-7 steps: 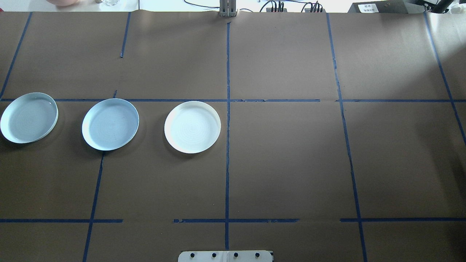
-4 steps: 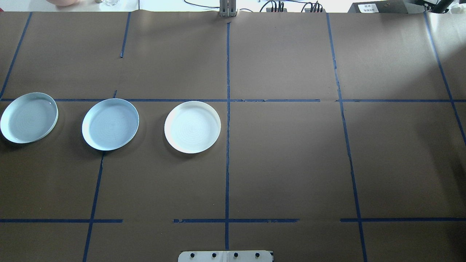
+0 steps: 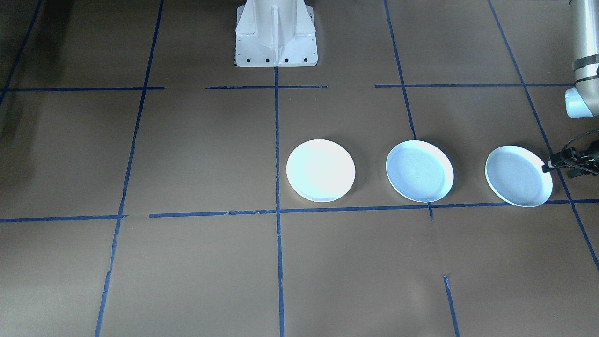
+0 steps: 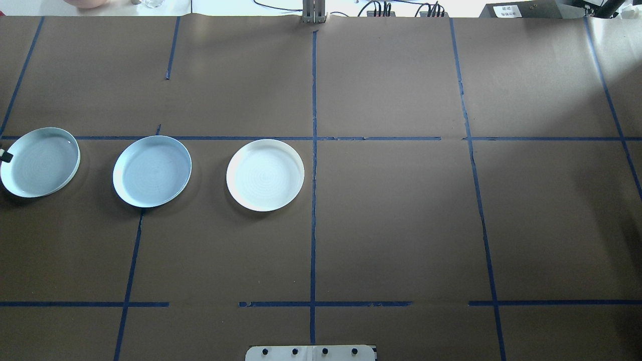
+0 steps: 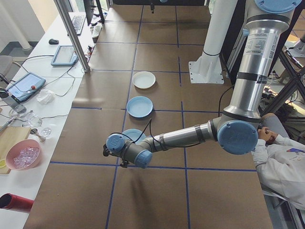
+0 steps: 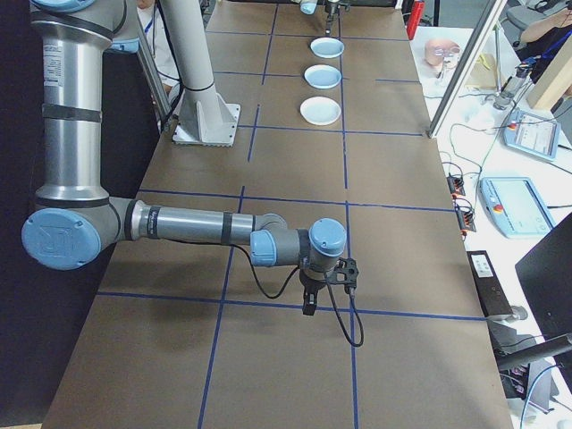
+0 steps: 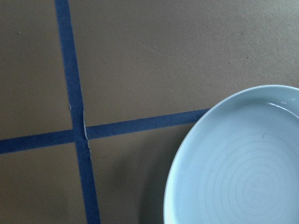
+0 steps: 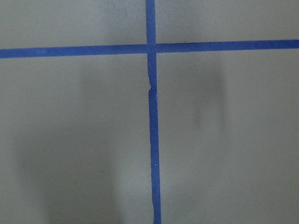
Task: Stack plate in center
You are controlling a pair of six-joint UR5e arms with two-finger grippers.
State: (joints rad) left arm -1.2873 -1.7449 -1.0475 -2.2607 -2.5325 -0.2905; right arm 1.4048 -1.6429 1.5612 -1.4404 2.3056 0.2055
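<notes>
You've got three plates in a row on the brown table (image 4: 401, 225), all left of the centre tape line in the overhead view, none touching, none stacked. White plate (image 4: 265, 175) sits just left of the vertical centre tape. Middle pale blue plate (image 4: 152, 171) is further left, apart from it. Outer pale blue plate (image 4: 40, 162) is at the left edge of the frame.

In the front-facing view the order flips: white plate (image 3: 320, 170) near centre, middle pale blue plate (image 3: 420, 171) to its right, outer pale blue plate (image 3: 518, 176) at far right.

Left gripper (image 3: 568, 159) shows at the right edge of the front-facing view, just beside the outer plate's rim; only a black tip of it pokes in at the left edge overhead. You can't tell from these frames whether its fingers are spread or closed, or whether it touches the rim. Its wrist camera shows part of that plate at lower right and a blue tape cross (image 7: 78, 133) at left.

Right gripper (image 6: 326, 281) shows in the right-side view and at the top edge of the left-side view, low over bare table near a tape crossing, well apart from all plates. Can't tell its finger state either.
</notes>
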